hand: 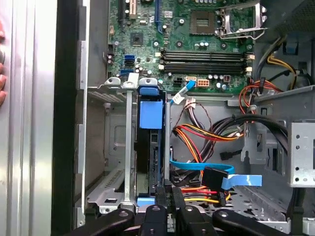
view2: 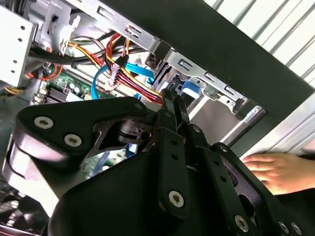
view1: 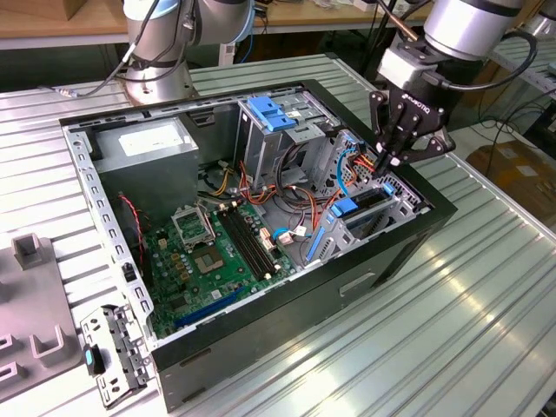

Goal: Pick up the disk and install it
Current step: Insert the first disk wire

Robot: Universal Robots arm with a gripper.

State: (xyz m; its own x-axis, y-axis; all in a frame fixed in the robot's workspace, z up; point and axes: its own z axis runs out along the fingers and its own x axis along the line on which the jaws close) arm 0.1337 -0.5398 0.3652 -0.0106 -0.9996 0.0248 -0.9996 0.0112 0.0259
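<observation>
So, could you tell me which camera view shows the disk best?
The first wrist view: the disk stands on edge in its metal bay, blue rail facing the camera. The exterior view shows its blue end below the gripper. In the second wrist view I cannot make it out.

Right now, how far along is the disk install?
Done: the pickup looks finished, since the disk already stands on edge in a slot of the drive cage, with its blue rail showing. In hand: the gripper is closed and sits at the disk's near end, not around it. Left: I cannot tell from these views whether the disk is fully seated.
</observation>
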